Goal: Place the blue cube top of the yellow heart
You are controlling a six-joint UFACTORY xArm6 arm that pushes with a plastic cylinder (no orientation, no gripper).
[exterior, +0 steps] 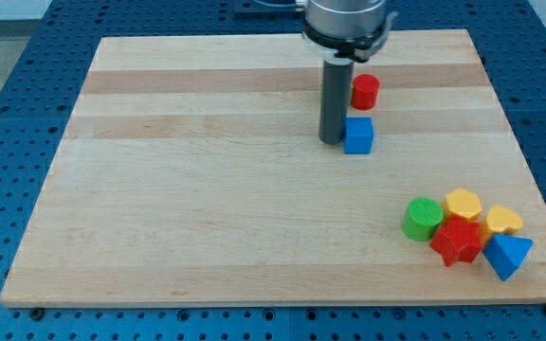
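Board: a light wooden board (207,208) lies on a blue table with little holes (8,114).
My tip: the dark rod comes down from the view's top, and my tip (333,141) rests on the board, touching or just beside the left side of the blue cube.
Pincer: there is none, only the rod, so nothing is spread or pinching.
Blue cube: the small blue cube block (358,135) sits in the upper right part of the board, well apart from the pile of blocks.
Red cylinder: a small red round block (366,91) stands just above the blue cube, a bit to the right of the rod.
Yellow heart: the yellow heart block (504,221) is near the bottom right corner, close to the board's right edge.
Pile: a green round block (422,218), a yellow six-sided block (463,203), a red star block (457,240) and a blue triangle block (508,256) crowd around the heart, touching or nearly touching.
Open room: the whole left half and the middle of the board are bare wood. There is bare wood between the blue cube and the pile too.
Edges: the blue triangle block is close to the board's bottom right corner.
Hard to see: the arm's top is cut off by the view's top. The rod hides a bit of the board behind it. The heart's shape is partly hidden by its neighbours.
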